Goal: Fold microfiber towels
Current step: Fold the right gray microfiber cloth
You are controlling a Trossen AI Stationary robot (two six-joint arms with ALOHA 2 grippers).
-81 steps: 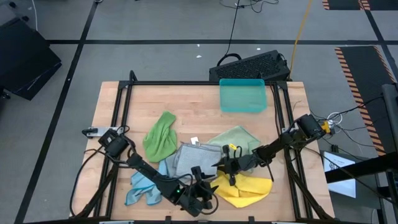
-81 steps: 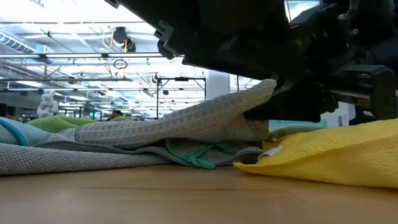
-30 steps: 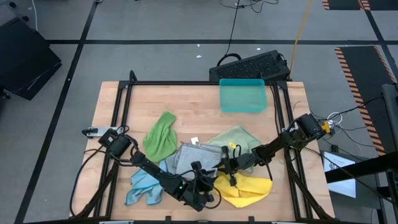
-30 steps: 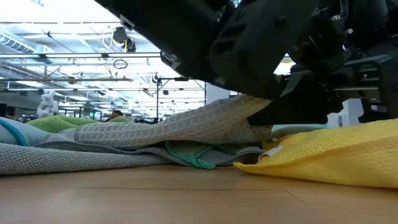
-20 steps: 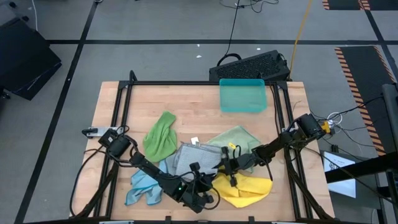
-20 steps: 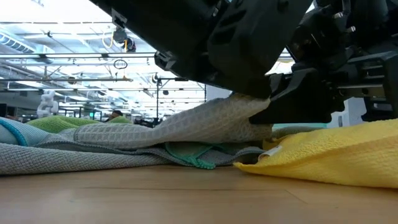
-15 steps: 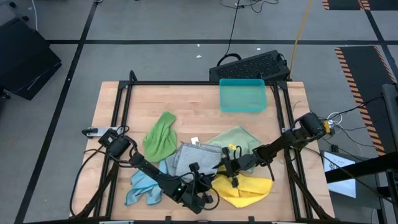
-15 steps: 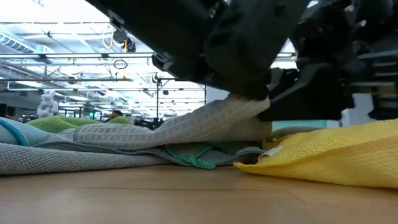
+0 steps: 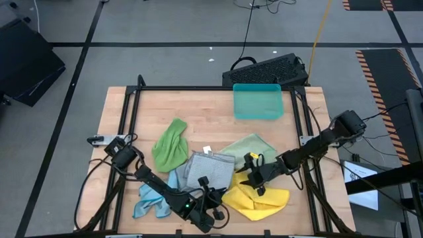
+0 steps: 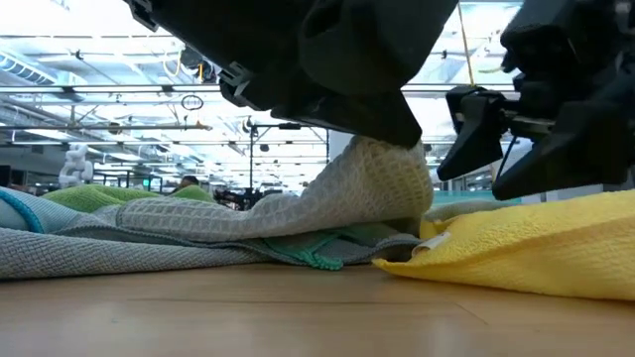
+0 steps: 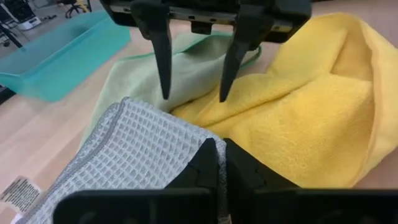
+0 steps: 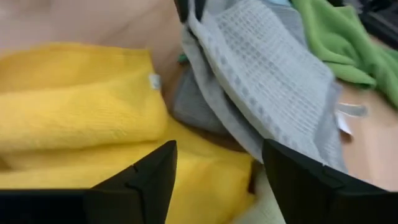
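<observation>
Bare wooden worktop (image 9: 198,109) across the far half, blocked by the rigid teal plastic tray (image 9: 258,101) just right of centre at the far edge and the bright green towel on the left. Near half crowded with heaped soft cloths (image 9: 211,170) and both dark arms.

grey waffle-weave towel (image 11: 134,146) | yellow towel (image 11: 311,106) | pale green towel (image 11: 186,68) | bright green towel (image 9: 170,144) | teal tray (image 9: 258,101)

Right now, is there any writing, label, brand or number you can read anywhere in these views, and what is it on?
No text can be read in any view.
White care tag on the grey towel: it carries print, too small and blurred to read.
Small white tag on the yellow towel: nothing legible.
Sheet of paper beside the table: too small to read.
</observation>
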